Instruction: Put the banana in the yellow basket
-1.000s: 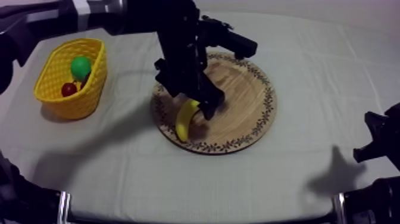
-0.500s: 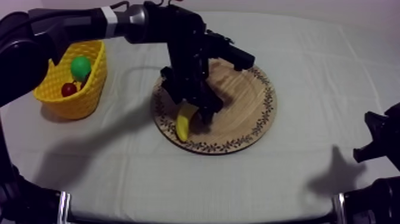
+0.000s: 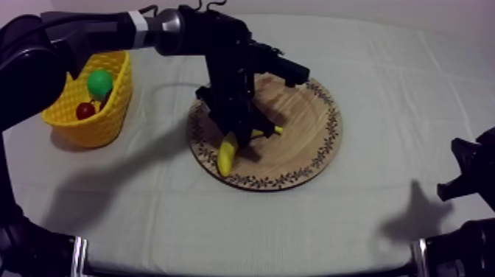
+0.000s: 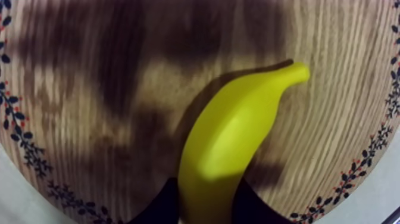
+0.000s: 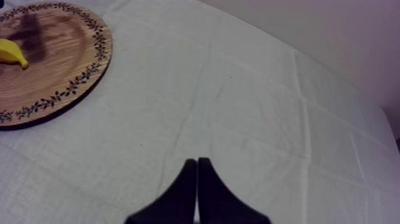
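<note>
The yellow banana (image 3: 225,153) lies on the round wooden board (image 3: 309,125) near its left rim. My left gripper (image 3: 241,131) comes down on it from the upper left. In the left wrist view the two black fingers (image 4: 163,205) press against both sides of the banana (image 4: 229,143), which rests on the board (image 4: 89,89). The yellow basket (image 3: 110,121) stands at the far left. My right gripper (image 5: 197,162) hangs shut over the bare cloth, well away from the board (image 5: 53,65) and banana (image 5: 12,52).
A green ball (image 3: 99,82) and a small red fruit (image 3: 85,110) lie in the basket. Bare cloth runs between the basket and the board. My right arm (image 3: 468,173) sits at the right edge of the table.
My left gripper has come down and closed its fingers from wide open onto the banana. The banana has barely shifted. The right arm has not moved.
</note>
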Robot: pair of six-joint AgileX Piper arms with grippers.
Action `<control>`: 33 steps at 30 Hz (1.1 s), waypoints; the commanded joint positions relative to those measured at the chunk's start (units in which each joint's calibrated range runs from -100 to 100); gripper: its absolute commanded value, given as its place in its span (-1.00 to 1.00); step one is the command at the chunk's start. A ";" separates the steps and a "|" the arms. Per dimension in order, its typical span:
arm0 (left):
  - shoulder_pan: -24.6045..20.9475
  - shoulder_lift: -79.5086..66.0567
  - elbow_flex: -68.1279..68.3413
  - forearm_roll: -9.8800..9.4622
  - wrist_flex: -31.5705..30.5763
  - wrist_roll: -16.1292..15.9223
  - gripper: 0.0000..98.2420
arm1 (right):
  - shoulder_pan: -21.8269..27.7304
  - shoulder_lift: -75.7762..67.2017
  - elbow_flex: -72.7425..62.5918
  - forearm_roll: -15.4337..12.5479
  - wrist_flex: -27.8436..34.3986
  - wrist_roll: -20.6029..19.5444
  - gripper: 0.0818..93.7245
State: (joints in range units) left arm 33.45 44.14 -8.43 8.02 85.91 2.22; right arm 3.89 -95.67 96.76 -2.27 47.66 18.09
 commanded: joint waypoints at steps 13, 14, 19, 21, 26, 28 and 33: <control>-0.37 -10.92 0.60 0.32 2.08 2.08 -0.63 | 0.02 0.00 0.01 0.00 0.00 0.01 -0.99; -0.33 -12.08 0.54 0.33 2.50 2.37 -0.63 | 0.02 0.00 0.01 0.00 0.00 0.01 -0.99; 0.38 -17.59 -1.04 -0.33 5.21 4.10 -0.62 | 0.02 0.00 0.01 0.00 0.00 0.01 -0.99; 0.79 -19.68 -1.95 -0.50 6.20 4.95 -0.62 | 0.02 0.00 0.01 0.00 0.00 0.01 -0.99; 1.52 -24.33 -4.85 -0.55 8.89 7.03 -0.62 | 0.02 0.00 0.01 0.00 0.00 0.01 -0.99; 1.78 -25.85 -6.07 -0.66 10.31 7.73 -0.62 | 0.02 0.00 0.01 0.00 0.00 0.01 -0.99; 1.75 -28.56 -6.71 -1.02 12.46 8.77 -0.62 | 0.02 0.00 0.01 0.00 0.00 0.01 -0.99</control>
State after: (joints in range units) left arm 35.34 15.98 -15.37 7.05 98.33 10.92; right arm 3.89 -95.67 96.76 -2.27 47.66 18.08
